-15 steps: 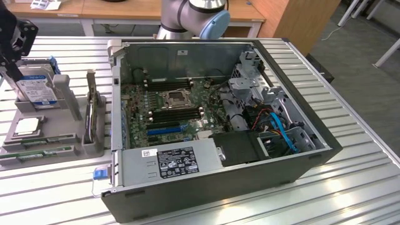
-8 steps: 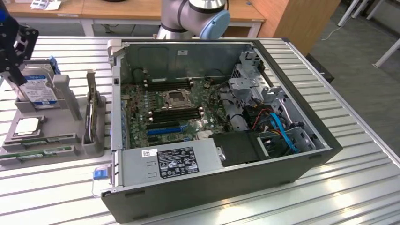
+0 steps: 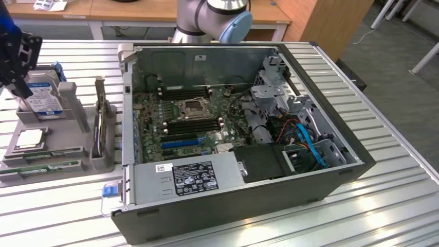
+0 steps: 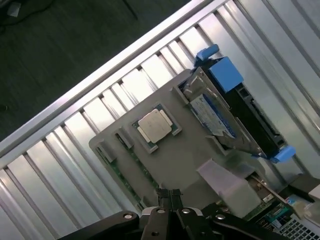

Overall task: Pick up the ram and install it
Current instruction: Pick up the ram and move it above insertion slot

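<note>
Approach step: the pincer (image 4: 170, 199), fingers pressed together and empty, hovers above the grey holder (image 4: 190, 160). The ram (image 4: 124, 173) lies untouched in a slot along the holder's edge. Grasping it likely calls for parted fingers astride the board.

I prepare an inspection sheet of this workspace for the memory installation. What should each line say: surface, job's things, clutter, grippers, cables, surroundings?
Surface: ribbed silver metal table.
Job's things: long thin green ram stick lies in a slot at the edge of the grey plastic holder; open black computer case stands beside the holder, motherboard exposed.
Clutter: square silver processor and hard drive in a blue-clipped carrier, both on the holder.
Grippers: black gripper shut, holding nothing, above the holder near the ram stick.
Cables: flat blue cables inside the case.
Surroundings: wooden desks, grey floor.
</note>
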Robot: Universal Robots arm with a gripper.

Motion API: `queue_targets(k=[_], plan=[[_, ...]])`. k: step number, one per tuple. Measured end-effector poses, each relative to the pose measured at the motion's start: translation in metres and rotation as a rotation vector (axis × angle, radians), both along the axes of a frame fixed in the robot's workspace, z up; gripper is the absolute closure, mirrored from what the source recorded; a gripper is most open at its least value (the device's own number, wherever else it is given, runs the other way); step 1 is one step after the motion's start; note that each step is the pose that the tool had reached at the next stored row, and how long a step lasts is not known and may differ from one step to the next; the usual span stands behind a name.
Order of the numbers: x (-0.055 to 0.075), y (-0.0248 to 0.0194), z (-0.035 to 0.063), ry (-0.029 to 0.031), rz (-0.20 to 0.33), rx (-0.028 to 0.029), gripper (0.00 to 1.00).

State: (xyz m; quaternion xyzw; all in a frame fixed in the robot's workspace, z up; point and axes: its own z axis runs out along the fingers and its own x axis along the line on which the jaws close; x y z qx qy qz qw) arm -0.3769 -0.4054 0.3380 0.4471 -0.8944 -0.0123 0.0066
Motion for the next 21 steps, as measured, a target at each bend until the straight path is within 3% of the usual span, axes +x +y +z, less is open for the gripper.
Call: queue_targets(k=[16, 21], plan=[[0.000, 0.0000, -0.0224, 0.0000, 0.291, 0.0000, 0.89], [0.000, -0.0001, -0.0313, 0.0030, 0.374, 0.0004, 0.89]])
